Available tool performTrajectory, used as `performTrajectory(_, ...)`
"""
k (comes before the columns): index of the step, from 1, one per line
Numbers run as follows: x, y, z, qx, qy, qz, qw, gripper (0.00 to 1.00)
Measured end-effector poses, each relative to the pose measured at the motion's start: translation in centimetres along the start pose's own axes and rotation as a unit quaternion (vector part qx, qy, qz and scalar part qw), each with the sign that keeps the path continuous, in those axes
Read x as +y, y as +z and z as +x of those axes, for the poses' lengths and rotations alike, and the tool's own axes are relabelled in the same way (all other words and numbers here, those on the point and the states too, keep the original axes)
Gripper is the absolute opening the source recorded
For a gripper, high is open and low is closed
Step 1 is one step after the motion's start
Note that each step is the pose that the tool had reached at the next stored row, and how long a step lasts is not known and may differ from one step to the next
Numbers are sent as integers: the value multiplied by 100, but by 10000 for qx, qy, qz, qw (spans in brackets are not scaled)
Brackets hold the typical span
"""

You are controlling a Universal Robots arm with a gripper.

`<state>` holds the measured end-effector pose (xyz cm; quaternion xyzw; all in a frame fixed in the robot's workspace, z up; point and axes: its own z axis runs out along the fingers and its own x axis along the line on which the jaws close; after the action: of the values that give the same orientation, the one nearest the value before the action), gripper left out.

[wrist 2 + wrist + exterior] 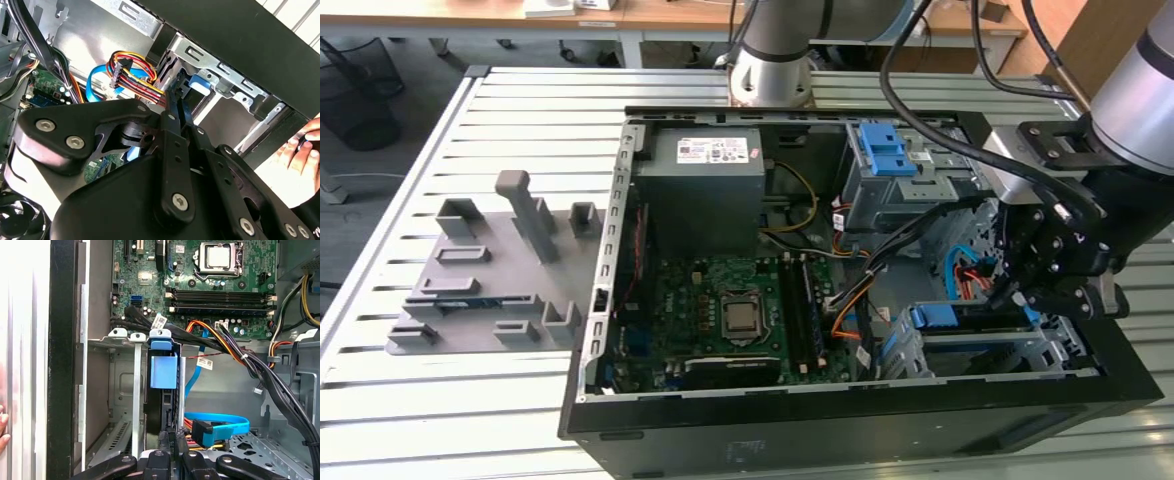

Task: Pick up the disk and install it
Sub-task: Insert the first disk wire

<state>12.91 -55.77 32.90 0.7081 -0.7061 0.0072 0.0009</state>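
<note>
Nearest the lens in both wrist views is the black linkage gripper [174,437] [175,97], its fingers drawn close together on the near end of the disk [162,405], a thin dark slab standing on edge with a blue plastic carrier tab at its far end. The first wrist view looks straight along the disk's long axis, which runs away from the gripper toward the green motherboard [220,290]. The second wrist view shows a person's hand [300,150] lying against the outer side of the black computer case [240,35]. The disk sits in a slot of the silver metal drive cage [136,385], a cage rail tight along one face and an open bay between it and the case wall. On the other side, a flat blue data cable [220,422] and a bundle of black, orange and yellow wires [235,350] lie near. The exterior view shows the gripper [1027,300] low in the cage at the exterior view's right. There the disk [941,318] points its blue end to the exterior view's left. Beyond it stands a grey metal power-supply box [707,190].
</note>
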Motion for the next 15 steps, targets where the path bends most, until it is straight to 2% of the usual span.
performTrajectory(5,0,9,-1,-9,0,0,10000,18)
performTrajectory(6,0,-2,0,-3,0,0,10000,24)
performTrajectory(15,-1,-133,-1,-2,0,-1,10000,24)
